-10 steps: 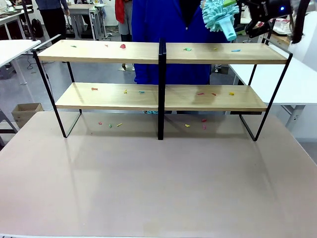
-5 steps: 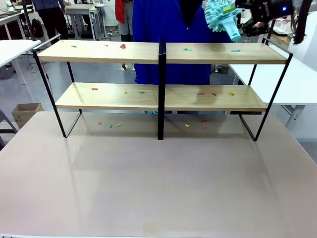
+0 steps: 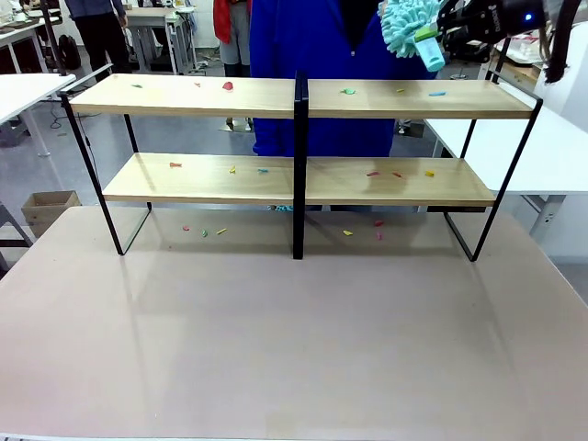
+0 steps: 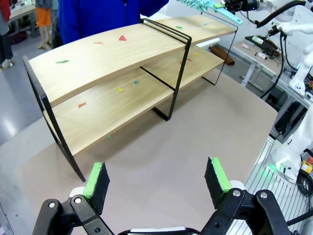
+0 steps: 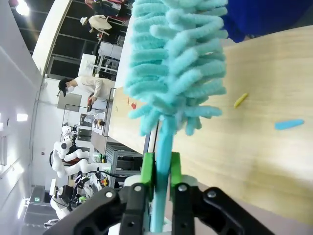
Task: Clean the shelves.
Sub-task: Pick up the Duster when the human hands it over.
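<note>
Front view: black-framed, two-tier light-wood shelves stand at the table's far side. Coloured scraps litter both boards, so sweeping seems unstarted.

Left wrist view: left gripper open above the near table.

Right wrist view: right gripper clamps the handle of a fluffy turquoise duster over the top board.

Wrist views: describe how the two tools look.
Left tool: black jointed linkage with silver pivot pins, tipped with flat bright-green pads. Right tool: same black linkage and green pads. In the front view its black body shows a blue light, with a black cable beside it.
</note>
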Robot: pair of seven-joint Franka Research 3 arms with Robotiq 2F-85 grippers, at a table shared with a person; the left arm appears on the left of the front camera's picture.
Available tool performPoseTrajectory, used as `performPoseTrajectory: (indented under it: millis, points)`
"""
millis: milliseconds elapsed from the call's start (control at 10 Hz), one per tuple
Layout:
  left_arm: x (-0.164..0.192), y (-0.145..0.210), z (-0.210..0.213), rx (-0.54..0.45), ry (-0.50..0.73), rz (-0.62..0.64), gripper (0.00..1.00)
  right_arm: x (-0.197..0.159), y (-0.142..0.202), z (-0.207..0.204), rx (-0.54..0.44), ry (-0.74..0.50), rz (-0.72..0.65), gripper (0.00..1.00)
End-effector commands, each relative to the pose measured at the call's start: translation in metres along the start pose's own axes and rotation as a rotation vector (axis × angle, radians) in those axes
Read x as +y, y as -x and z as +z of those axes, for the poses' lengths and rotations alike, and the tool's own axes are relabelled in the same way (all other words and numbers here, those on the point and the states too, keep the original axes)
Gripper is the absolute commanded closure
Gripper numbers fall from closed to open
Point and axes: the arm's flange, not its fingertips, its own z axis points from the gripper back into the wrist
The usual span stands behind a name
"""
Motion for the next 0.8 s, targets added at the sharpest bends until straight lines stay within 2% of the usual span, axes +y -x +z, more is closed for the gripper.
performPoseTrajectory:
  millis: [0, 200, 400, 700]
  points:
    - [0.000, 0.000, 0.000, 0.003, 0.002, 0.001, 0.00, 0.003, 0.002, 0.002, 0.018, 0.031, -0.020, 1.00]
    - [0.000, 0.000, 0.000, 0.003, 0.002, 0.001, 0.00, 0.001, 0.003, 0.013, 0.000, 0.025, -0.022, 1.00]
    - [0.000, 0.000, 0.000, 0.003, 0.002, 0.001, 0.00, 0.000, 0.010, 0.050, 0.038, -0.019, 0.000, 1.00]
    - [0.000, 0.000, 0.000, 0.003, 0.002, 0.001, 0.00, -0.011, 0.044, 0.180, 0.286, -0.060, 0.039, 1.00]
